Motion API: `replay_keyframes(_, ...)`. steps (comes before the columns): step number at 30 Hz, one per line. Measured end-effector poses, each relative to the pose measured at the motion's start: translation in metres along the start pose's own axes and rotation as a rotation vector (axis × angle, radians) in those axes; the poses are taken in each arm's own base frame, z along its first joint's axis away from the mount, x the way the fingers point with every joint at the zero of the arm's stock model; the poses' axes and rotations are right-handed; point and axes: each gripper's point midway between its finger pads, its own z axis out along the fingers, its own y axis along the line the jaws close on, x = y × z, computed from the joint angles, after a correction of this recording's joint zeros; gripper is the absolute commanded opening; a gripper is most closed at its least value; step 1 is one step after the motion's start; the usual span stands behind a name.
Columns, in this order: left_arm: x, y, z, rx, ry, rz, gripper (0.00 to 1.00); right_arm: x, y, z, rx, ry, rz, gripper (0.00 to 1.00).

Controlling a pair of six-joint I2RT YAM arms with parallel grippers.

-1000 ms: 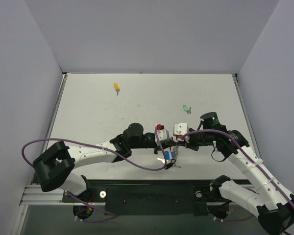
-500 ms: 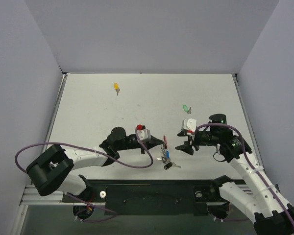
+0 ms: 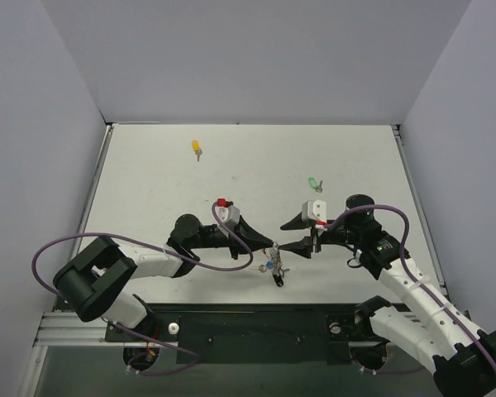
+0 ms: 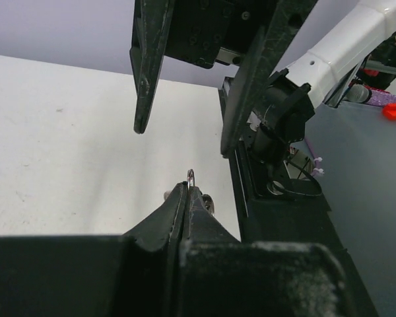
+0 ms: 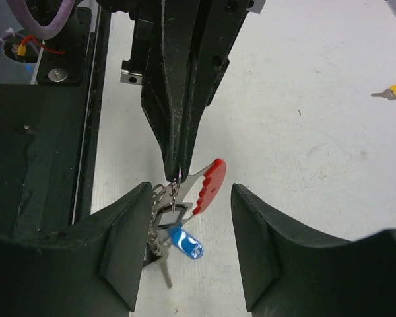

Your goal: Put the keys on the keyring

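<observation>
Currently the left tool is pinched shut on the wire of the keyring, holding it up over the near middle of the bench. The red tag and a blue key dangle below its tips. Facing it, the right tool stands wide and empty, one finger on either side of the ring. Farther out lie the green key, to the right, and the yellow key, far left. The pinch looks thin, so a knock from the right tool as it closes could twist the ring loose and drop the bunch.

robot lab; bare walled table
</observation>
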Motion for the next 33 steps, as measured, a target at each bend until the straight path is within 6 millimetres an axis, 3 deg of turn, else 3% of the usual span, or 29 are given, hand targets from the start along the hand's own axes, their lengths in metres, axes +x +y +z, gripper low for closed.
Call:
replay_keyframes(7,-0.011,-0.010,-0.001,0.047,-0.016,0.026,0.00,0.002,0.002,0.000,-0.002,-0.001,0.019,0.30)
replay_keyframes(19,-0.022,-0.011,0.000,0.062,-0.039,0.062,0.00,0.003,0.016,0.001,-0.059,-0.004,0.032,0.24)
replay_keyframes(26,-0.027,-0.011,0.002,0.065,-0.048,0.067,0.00,0.005,0.019,0.005,-0.069,-0.009,0.024,0.10)
replay_keyframes(33,-0.028,-0.012,0.002,0.063,-0.050,0.032,0.00,0.002,0.017,0.005,-0.063,-0.016,0.022,0.03)
